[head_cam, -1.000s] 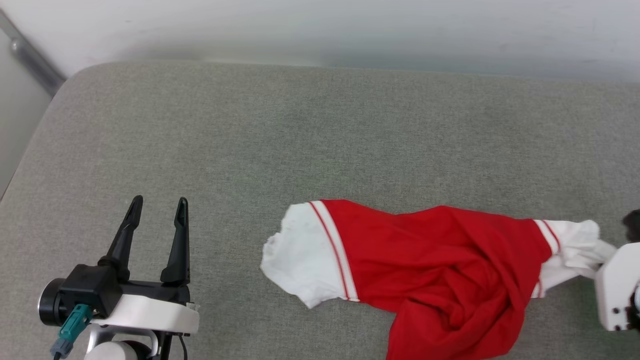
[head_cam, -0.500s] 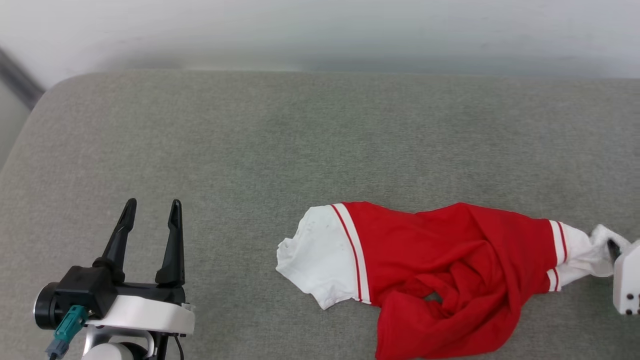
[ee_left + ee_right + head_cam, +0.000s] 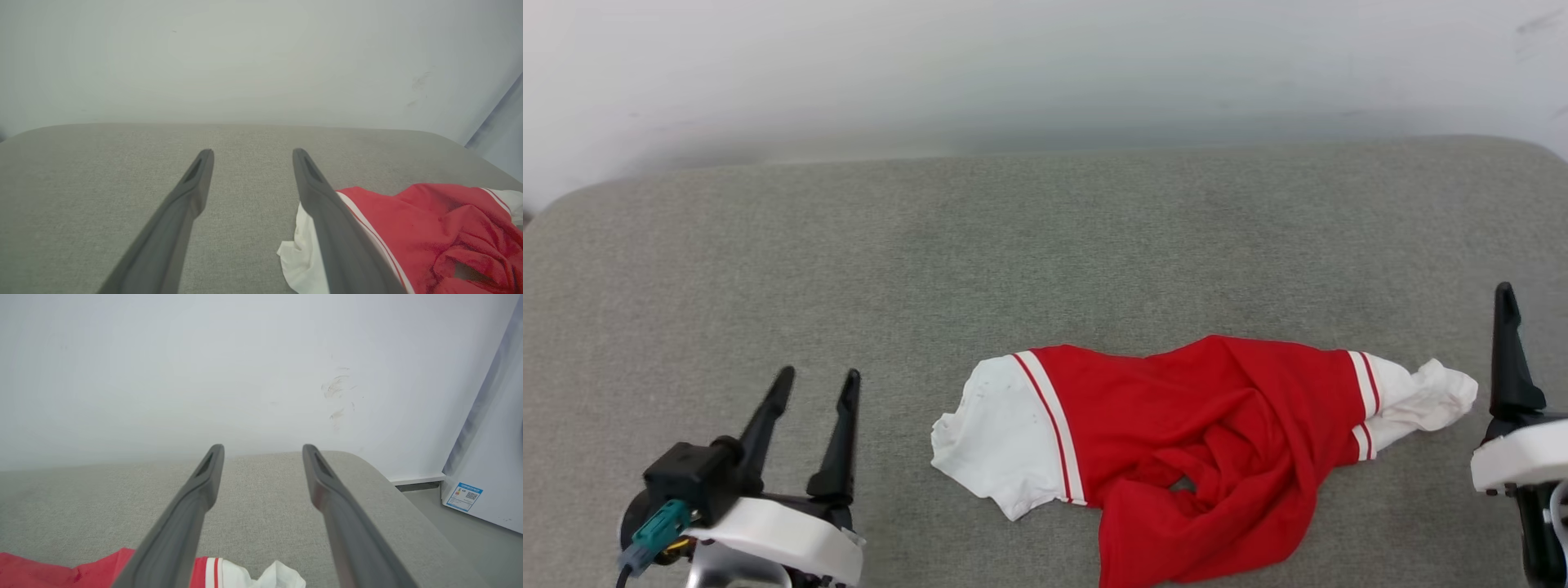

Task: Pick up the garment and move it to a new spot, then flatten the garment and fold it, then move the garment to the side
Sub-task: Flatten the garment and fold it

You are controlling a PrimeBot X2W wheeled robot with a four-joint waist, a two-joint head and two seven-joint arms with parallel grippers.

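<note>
One garment on the surface, lying toward its near edge and right of centre. The long axis runs left to right, roughly parallel to that near edge. Two white short sleeves, one at each end. The left one lies spread fairly flat and points at the surface's left edge. The right one is bunched into a twisted wad and points at the right edge. I count a white band with a thin red line at each sleeve seam. The red body between them is thin knit, crumpled, with rolled folds piled up and a flap sagging toward the near edge.

The surface is a grey woven pad with coarse cloth grain and rounded corners. It sits against a plain white wall that has a few dark scuffs.

Two grippers. My left gripper sits by the near left corner, its fingers spread wide with nothing between them, well apart from the left sleeve. My right gripper is by the near right corner, its jaws standing wide and empty. From the head camera I see a strip of bare grey between its finger and the wadded sleeve.
</note>
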